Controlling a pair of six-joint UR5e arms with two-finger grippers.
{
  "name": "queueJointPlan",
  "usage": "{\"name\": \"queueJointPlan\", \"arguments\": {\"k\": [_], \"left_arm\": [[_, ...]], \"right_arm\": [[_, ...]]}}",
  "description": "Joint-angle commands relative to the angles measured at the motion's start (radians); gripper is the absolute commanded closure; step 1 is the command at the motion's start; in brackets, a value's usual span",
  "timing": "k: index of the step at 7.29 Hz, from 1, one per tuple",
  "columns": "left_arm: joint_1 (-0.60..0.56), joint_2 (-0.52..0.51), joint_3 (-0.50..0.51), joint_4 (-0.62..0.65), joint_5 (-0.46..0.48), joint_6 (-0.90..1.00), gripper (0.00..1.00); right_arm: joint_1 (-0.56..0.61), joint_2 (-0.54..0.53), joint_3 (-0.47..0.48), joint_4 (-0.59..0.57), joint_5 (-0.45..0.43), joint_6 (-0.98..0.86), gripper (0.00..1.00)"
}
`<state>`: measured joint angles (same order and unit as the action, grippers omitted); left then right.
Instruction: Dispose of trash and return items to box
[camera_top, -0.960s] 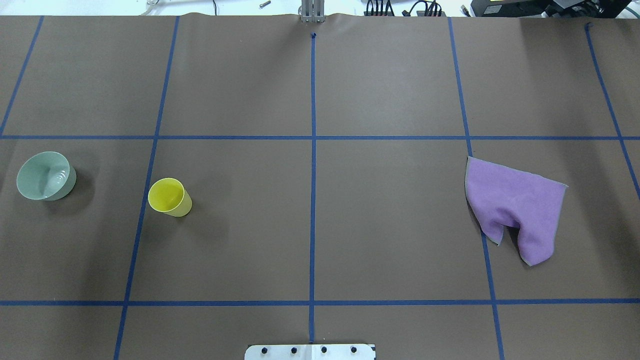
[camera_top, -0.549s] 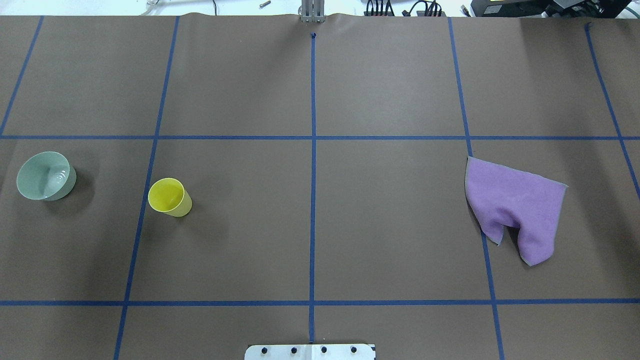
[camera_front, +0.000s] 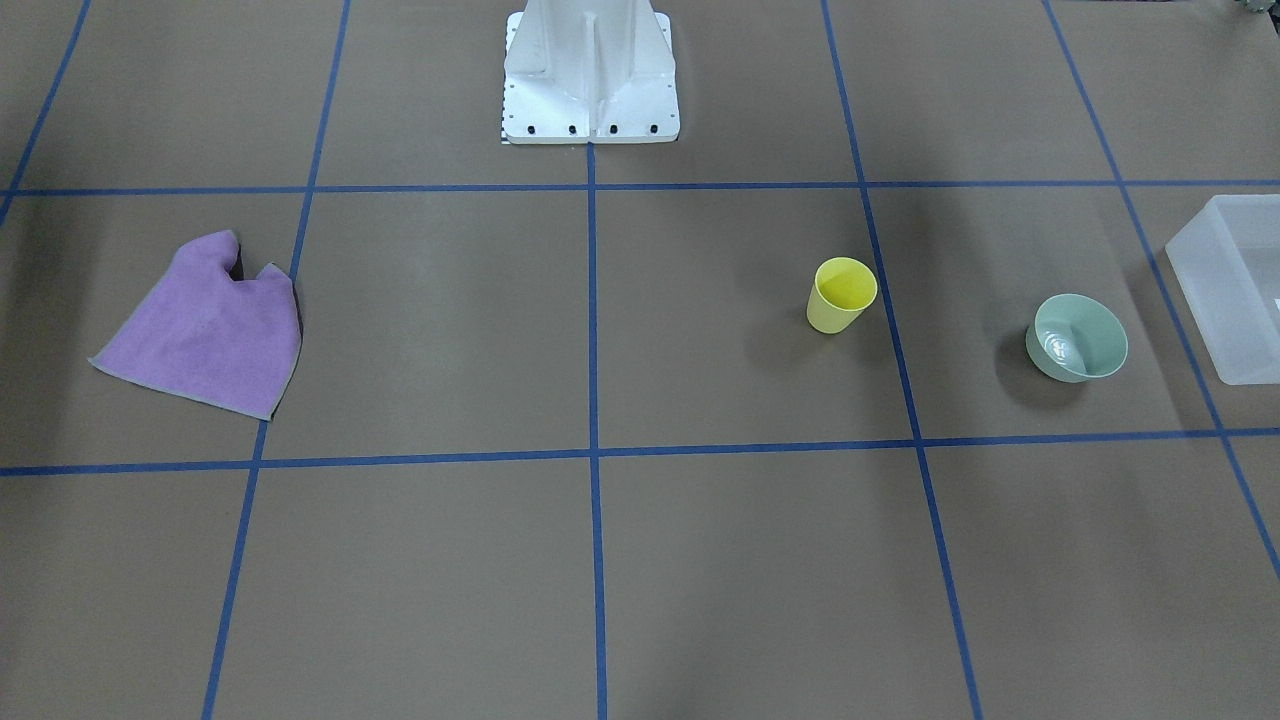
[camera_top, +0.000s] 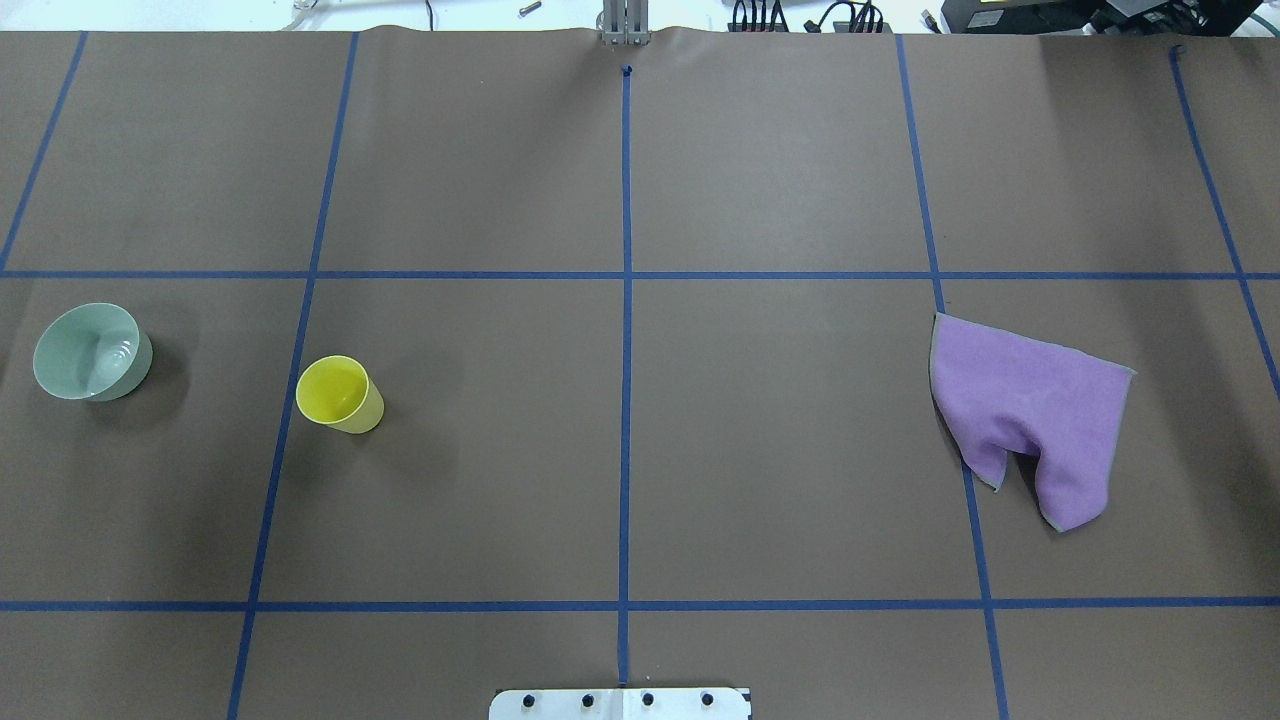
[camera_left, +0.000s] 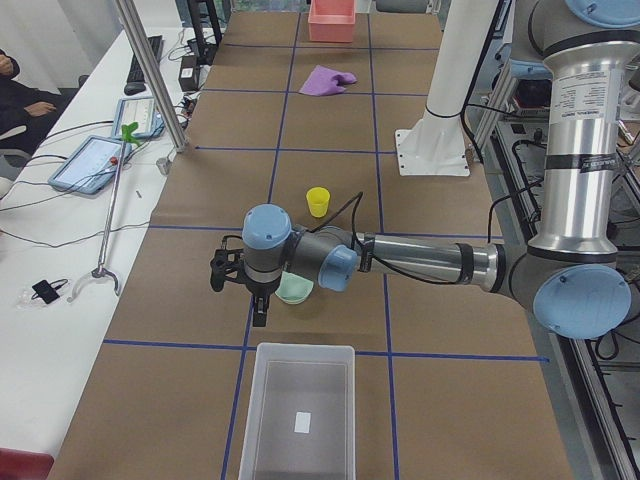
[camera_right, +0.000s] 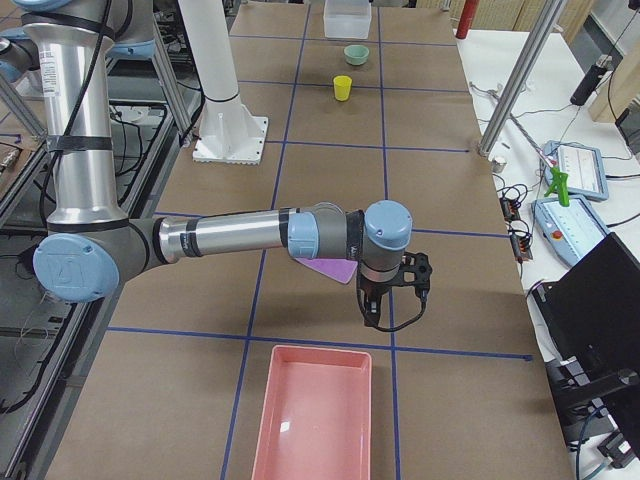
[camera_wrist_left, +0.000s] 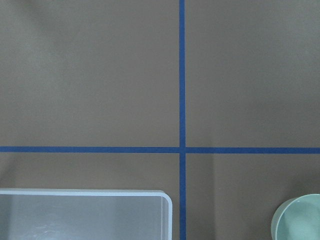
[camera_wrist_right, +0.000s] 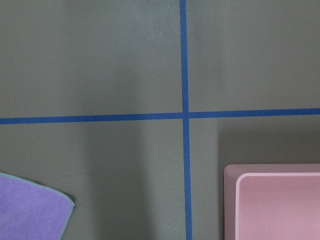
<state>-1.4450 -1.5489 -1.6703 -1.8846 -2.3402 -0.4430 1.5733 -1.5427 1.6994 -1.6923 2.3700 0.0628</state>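
We see the yellow cup (camera_top: 338, 393) upright on the tabletop (camera_top: 780, 450) at the middle left of the overhead view, just right of one of the blue tape lines (camera_top: 626, 300). The mint-green bowl (camera_top: 90, 351) sits near the left edge of that view, mouth up, well apart from the cup. The purple cloth (camera_top: 1030, 410) lies crumpled at the middle right, across another tape line.

In the front-facing view the box (camera_front: 1235, 290) stands at the right edge, cut off by the frame. The bowl is near it to the left, not touching it. The white pedestal (camera_front: 590, 75) stands at the top centre.

In the left side view the near arm stretches low across the middle of the frame. The left tool (camera_left: 258, 312) points down above the tabletop, between the bowl and the box, and the wrist hides part of the bowl. We cannot tell how far this tool is open, and nothing shows in it. A small white rectangle shows on the box floor.

In the right side view the near arm reaches across the centre and hides part of the cloth. The right tool (camera_right: 372, 312) points down between the cloth and the pink tray (camera_right: 320, 347) at the bottom of the frame. We cannot tell its opening either.
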Motion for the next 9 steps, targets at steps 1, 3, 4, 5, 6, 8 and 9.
{"name": "queueJointPlan", "arguments": {"k": [1, 3, 4, 5, 6, 8, 9], "left_arm": [[0.133, 0.007, 0.048, -0.161, 0.007, -0.219, 0.01], [0.236, 0.001, 0.165, -0.354, 0.089, -0.342, 0.01], [0.276, -0.005, 0.226, -0.440, 0.096, -0.386, 0.01], [0.314, -0.008, 0.248, -0.468, 0.096, -0.407, 0.01], [0.343, -0.013, 0.248, -0.470, 0.094, -0.423, 0.02], [0.383, -0.016, 0.248, -0.469, 0.094, -0.471, 0.51], [0.393, -0.017, 0.247, -0.469, 0.094, -0.480, 0.95]], "right_arm": [[-0.001, 0.000, -0.001, -0.001, 0.009, 0.000, 0.00], [-0.001, 0.001, 0.003, -0.001, 0.011, 0.002, 0.00], [-0.001, 0.001, 0.006, -0.001, 0.014, 0.002, 0.00], [-0.001, 0.001, 0.009, -0.001, 0.018, 0.002, 0.00], [-0.001, 0.001, 0.009, -0.001, 0.018, 0.002, 0.00], [-0.001, 0.001, 0.011, -0.003, 0.018, 0.002, 0.00], [-0.001, 0.000, 0.011, -0.004, 0.021, 0.002, 0.00]]}}
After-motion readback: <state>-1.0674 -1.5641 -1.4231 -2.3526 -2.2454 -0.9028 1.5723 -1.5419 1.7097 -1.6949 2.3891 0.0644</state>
